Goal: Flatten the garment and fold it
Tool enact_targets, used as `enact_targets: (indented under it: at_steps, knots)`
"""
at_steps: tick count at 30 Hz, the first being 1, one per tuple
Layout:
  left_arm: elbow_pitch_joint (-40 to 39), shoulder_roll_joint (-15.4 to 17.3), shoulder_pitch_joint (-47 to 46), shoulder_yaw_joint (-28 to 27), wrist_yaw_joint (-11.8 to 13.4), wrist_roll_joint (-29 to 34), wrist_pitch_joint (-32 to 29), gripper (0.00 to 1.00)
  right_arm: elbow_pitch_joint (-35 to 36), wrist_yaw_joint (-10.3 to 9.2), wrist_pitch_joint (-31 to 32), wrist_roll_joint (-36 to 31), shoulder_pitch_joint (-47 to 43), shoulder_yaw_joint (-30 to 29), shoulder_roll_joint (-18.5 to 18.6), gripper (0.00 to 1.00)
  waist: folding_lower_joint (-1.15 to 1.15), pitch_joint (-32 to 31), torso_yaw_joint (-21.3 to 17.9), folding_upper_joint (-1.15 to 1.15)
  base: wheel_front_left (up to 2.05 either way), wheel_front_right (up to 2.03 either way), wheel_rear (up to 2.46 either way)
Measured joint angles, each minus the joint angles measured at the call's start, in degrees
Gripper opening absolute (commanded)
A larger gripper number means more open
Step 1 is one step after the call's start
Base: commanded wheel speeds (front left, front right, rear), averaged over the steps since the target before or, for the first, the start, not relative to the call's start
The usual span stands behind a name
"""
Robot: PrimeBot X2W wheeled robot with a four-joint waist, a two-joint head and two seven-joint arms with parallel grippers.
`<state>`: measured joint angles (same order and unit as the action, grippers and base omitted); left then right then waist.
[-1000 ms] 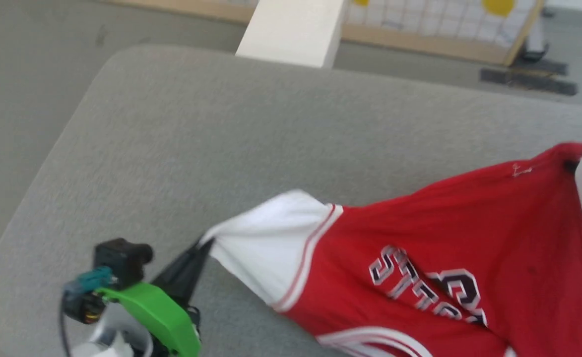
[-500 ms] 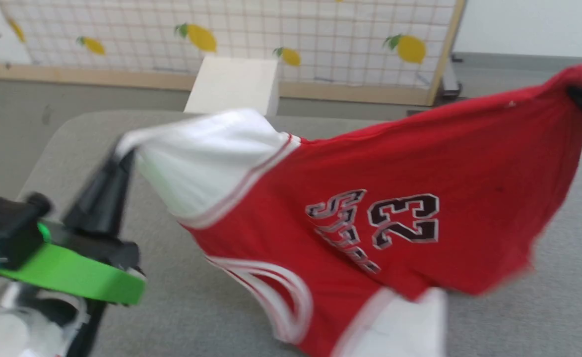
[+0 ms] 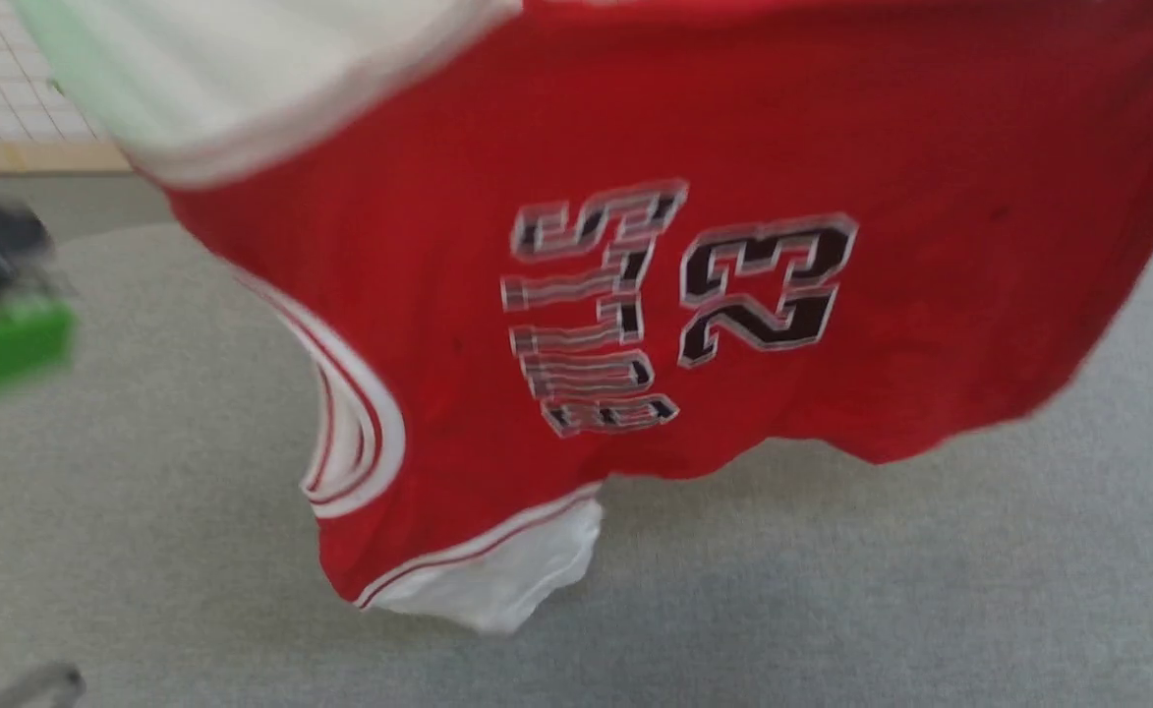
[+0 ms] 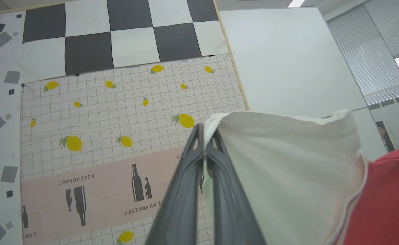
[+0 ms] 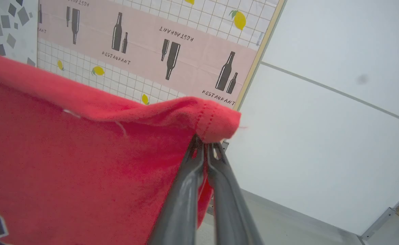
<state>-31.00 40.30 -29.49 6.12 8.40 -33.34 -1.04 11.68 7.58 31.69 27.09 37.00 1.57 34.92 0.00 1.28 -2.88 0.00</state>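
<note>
Left wrist view, nearest first: the left gripper [image 4: 204, 131] rises from the bottom middle, its two dark fingers pinched tight on the edge of a white sleeve of the garment [image 4: 287, 177]. The cloth billows to the right and turns red at the lower right corner. Far behind, at the upper left, stands a lemon-print backdrop [image 4: 117, 112].

In the right wrist view the right gripper [image 5: 204, 144] at the bottom centre is clamped on a stitched red corner of the hem. Red cloth stretches away to the left, with a scrap of black lettering at the lower left edge.

In the head view, which is motion-blurred, the garment hangs close to the lens as a broad red sheet across the upper frame. It is strung between the two grips and lifted off the grey padded surface [image 3: 832, 610] beyond it. The black, white-outlined lettering [image 3: 684, 295] sits mid-frame, the "23" legible and the word beside it turned on its side. Striped neck trim [image 3: 360, 442] curves at the centre left. The second white sleeve [image 3: 507, 580] dangles at the lower centre; whether it brushes the surface cannot be told.

This looks like the flattening step, with the shirt spread in the air by one side. The next move probably calls for lowering it onto the surface with tension held between the grips. The loose sleeve and sagging lower edge should then land open rather than tucked under.
</note>
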Motion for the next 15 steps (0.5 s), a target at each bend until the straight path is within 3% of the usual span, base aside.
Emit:
enact_targets:
  at_steps: [8,15]
  knots:
    - [14.88,0.99,-22.62,3.48,-6.32,0.02,-1.75,0.0,-9.54,0.01,-5.02,-2.47,14.07,2.14,-0.76,0.0,0.0,8.03,-0.59,0.0,0.0,0.0,0.0]
    - [32.64,-3.2,-42.38,8.53,-10.9,3.36,0.75,0.0,-22.93,0.02,-11.52,-5.88,28.43,6.25,-2.42,0.0,0.0,16.29,-0.95,0.0,0.0,0.0,0.0]
